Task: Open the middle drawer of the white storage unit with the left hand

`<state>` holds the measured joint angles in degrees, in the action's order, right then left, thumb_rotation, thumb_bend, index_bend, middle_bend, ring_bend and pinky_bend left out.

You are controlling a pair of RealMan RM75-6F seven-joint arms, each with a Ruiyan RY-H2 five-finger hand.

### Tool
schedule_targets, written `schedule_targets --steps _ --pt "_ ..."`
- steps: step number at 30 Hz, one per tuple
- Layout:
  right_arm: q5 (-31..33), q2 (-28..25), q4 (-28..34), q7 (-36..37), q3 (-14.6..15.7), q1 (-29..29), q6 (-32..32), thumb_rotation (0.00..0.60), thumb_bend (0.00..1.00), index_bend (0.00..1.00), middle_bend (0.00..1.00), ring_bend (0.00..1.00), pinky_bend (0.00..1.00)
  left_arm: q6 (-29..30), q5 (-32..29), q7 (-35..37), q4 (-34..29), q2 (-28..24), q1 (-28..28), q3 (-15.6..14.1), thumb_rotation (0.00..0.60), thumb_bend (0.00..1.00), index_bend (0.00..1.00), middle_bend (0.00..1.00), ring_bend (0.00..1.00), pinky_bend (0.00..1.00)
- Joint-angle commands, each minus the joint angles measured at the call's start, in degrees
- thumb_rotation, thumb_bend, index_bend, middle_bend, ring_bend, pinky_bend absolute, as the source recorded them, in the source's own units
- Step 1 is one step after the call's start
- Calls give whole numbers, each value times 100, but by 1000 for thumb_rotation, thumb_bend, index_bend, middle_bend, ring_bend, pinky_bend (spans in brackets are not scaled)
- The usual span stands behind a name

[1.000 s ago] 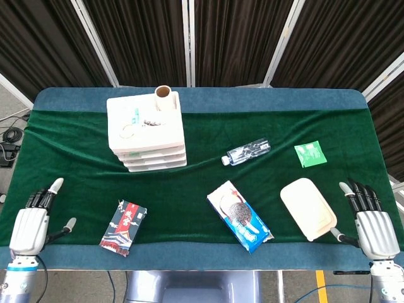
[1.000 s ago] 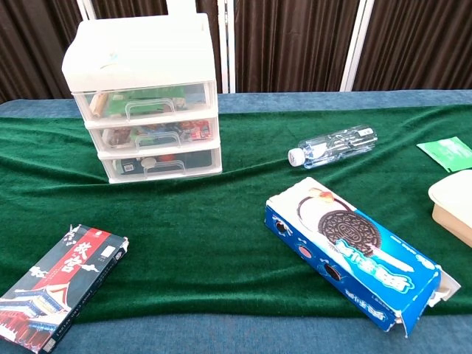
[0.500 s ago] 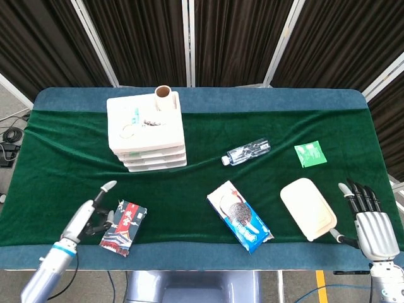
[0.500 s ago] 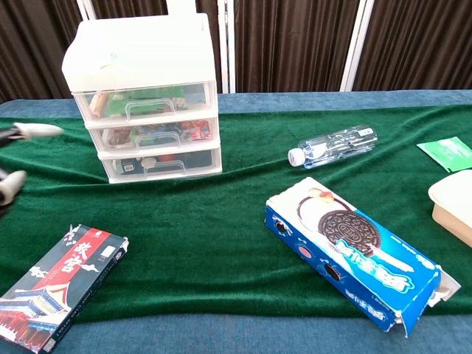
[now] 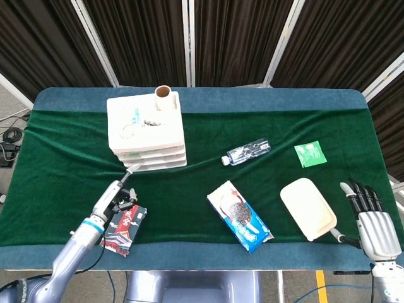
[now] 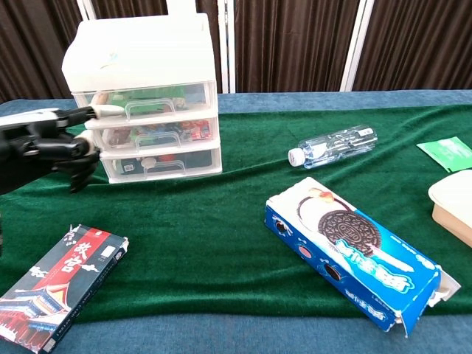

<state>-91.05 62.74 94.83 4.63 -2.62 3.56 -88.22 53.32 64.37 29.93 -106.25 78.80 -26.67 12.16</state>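
- Now the left hand (image 6: 51,144) has swung in from the near-left table edge and hangs just in front of the white storage unit (image 6: 140,59), holding nothing, its fingers apart, one stretched toward the drawer fronts.
- Earlier it was to the left of the red-and-black box (image 5: 123,228); the approach is therefore nearly done, though no contact shows yet.
- The middle drawer (image 6: 151,133) is closed, its handle (image 6: 164,137) free, on the far-left part of the green-covered table (image 5: 63,151).
- Next, I judge, the fingers must hook that handle and pull straight toward the robot.
- The right hand (image 5: 372,224) rests at the near-right edge, fingers spread, empty, beside the cream lidded box (image 5: 308,208).
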Motion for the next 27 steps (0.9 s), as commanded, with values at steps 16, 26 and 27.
schedule_targets --steps 16,26,27 --pt "-15 -127 2 318 -25 -32 -92 600 18 36 0 0 0 -80 -1597 -1014 72 654 -666 529 600 889 0 904 749 718" --pt "-3 -135 -10 356 -32 -28 -83 600 18 36 0 0 0 -95 -1915 -1130 253 791 -767 636 600 889 0 904 749 718" --pt "-4 -133 -11 355 -30 -27 -80 600 18 36 0 0 0 -106 -1937 -1132 278 809 -776 648 600 889 0 904 749 718"
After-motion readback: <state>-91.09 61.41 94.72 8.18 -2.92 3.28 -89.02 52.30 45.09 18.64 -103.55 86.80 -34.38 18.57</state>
